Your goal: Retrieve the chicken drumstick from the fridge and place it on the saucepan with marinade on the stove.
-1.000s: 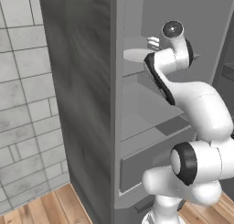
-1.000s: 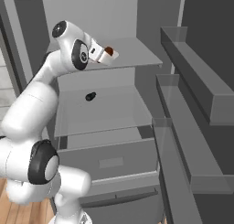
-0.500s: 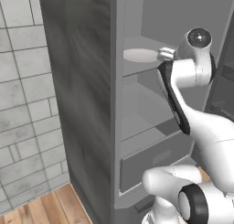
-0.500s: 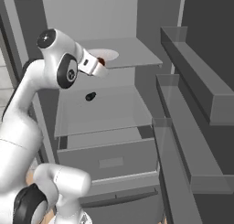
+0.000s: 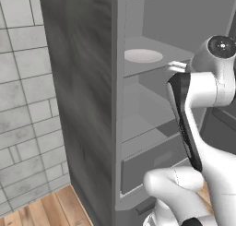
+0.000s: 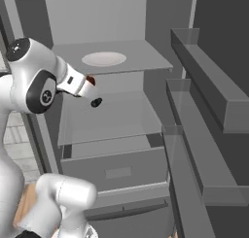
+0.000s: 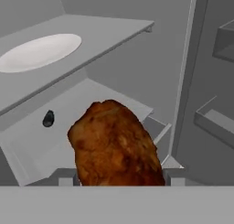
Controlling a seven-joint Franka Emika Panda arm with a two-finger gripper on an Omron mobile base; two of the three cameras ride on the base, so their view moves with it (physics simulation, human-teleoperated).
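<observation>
The chicken drumstick [image 7: 114,143], brown and glossy, sits between my gripper's [image 7: 119,177] two fingertips, with the jaws shut on its sides. In the right base view my gripper [image 6: 90,88] hangs in front of the open fridge [image 6: 160,18], just below the upper shelf's left front edge, and a bit of the chicken drumstick [image 6: 91,79] shows at its tip. The left base view has the fridge [image 5: 87,82] seen from its side, with my arm across its opening. The saucepan and the stove are out of view.
A white plate [image 6: 103,59] lies bare on the upper shelf [image 6: 146,62]. A small dark object [image 6: 97,102] rests on the middle shelf. Open door racks [image 6: 204,91] jut out on the right. A lower drawer [image 6: 116,169] is closed. A tiled wall [image 5: 27,105] stands to the fridge's left.
My gripper has drawn back from the plate on the upper shelf, coming outward and a little lower with the drumstick still in it. The plate stays behind.
</observation>
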